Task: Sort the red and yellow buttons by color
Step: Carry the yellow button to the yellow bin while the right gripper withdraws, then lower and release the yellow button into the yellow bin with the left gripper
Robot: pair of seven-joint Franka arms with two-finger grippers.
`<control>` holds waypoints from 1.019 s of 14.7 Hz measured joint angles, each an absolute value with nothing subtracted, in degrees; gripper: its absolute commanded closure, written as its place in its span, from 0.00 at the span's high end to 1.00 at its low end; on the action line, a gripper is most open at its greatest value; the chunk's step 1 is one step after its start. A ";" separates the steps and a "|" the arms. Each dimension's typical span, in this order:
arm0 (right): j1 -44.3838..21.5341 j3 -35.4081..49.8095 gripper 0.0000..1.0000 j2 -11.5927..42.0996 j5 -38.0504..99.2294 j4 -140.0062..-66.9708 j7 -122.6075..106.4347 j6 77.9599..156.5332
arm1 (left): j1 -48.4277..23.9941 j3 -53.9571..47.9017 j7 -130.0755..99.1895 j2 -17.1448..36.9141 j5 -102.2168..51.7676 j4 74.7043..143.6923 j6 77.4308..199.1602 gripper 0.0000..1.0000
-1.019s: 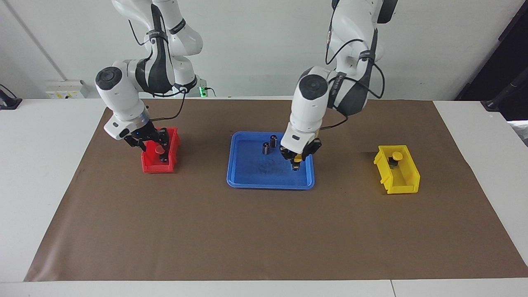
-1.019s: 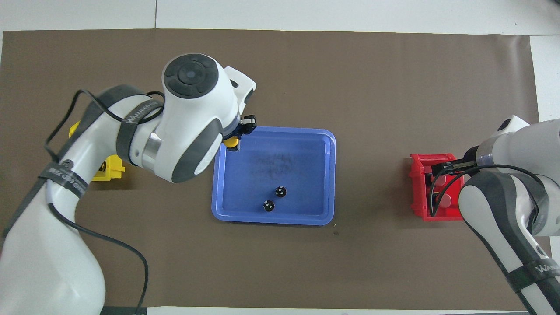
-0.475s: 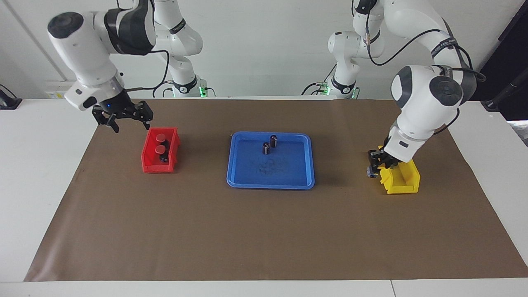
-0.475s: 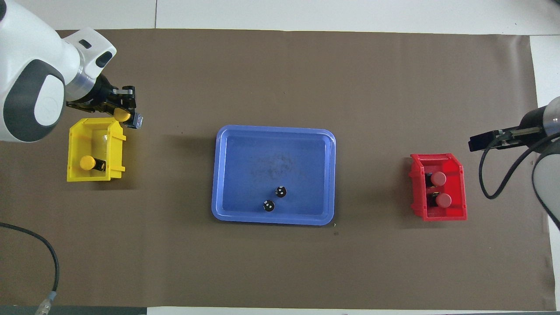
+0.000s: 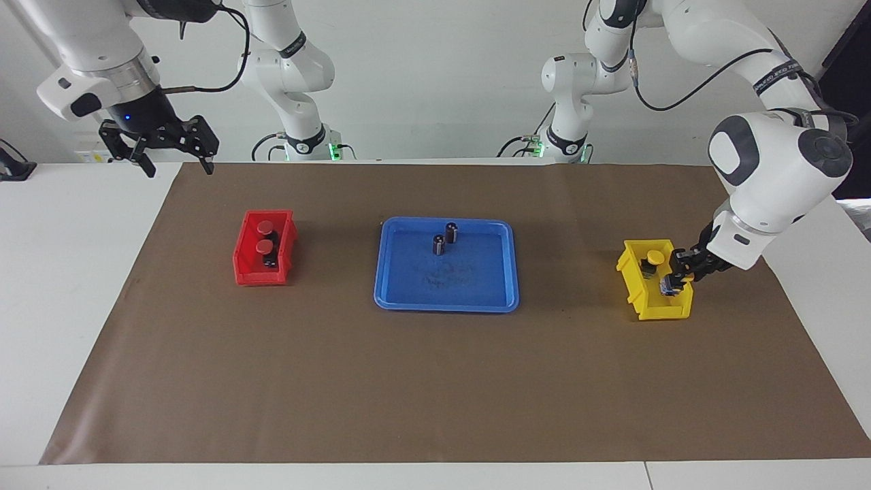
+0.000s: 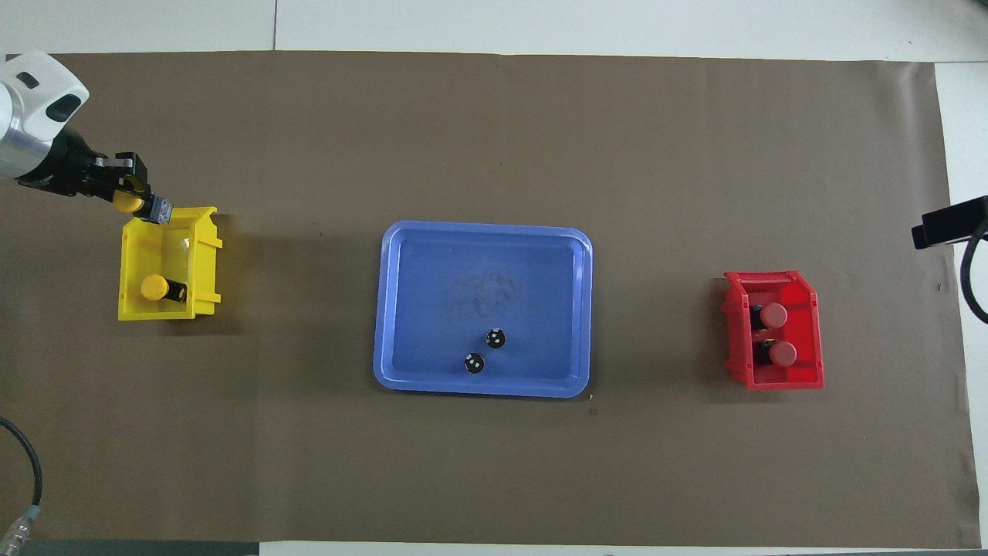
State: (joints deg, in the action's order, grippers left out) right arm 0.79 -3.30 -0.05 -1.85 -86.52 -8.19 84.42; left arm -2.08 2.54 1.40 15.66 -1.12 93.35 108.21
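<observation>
Over the yellow bin (image 5: 654,292), at the left arm's end of the table, the left gripper (image 5: 674,280) was poised with its fingers closed on the held yellow button (image 6: 126,201), whose cap was seen best from overhead. The button was carried tilted, cap toward the arm, presumably because it had been pinched by its black base; whether that base already touched the bin's wall could not be told. 1 resting yellow button (image 5: 654,257) lay in the end of the bin nearer to the robots, so the free end was likely being aimed at to avoid a collision.

In the red bin (image 5: 246,274), at the right arm's end, 2 red buttons (image 5: 264,237) sat side by side, caps up. The right gripper (image 5: 165,144) was raised above the table's edge near that bin, its fingers spread and holding nothing; that arm was judged to be waiting.

Between the bins, the blue tray (image 5: 408,294) held only 2 dark cylinders (image 5: 444,238), upright and close together. Only the release of this button appeared to be left of the sorting.
</observation>
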 measured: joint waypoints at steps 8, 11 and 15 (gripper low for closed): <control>3.30 -3.50 1.00 0.62 -1.86 -86.12 -8.19 83.01 | -1.80 2.56 1.40 13.08 -1.12 104.11 117.60 0.01; 3.26 -3.28 1.00 0.62 -1.85 -86.10 -8.08 83.01 | -1.62 2.58 1.40 12.80 -1.12 106.63 120.12 0.01; 3.05 -2.59 1.00 0.62 -1.84 -86.06 -7.06 83.01 | -1.00 2.58 1.42 12.81 -1.12 110.50 125.32 0.01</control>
State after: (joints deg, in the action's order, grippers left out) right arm 3.05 -2.59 0.62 -1.84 -86.06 -7.06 83.01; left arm -1.00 2.58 1.42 12.81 -1.12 110.50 125.32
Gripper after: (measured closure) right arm 0.000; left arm 0.595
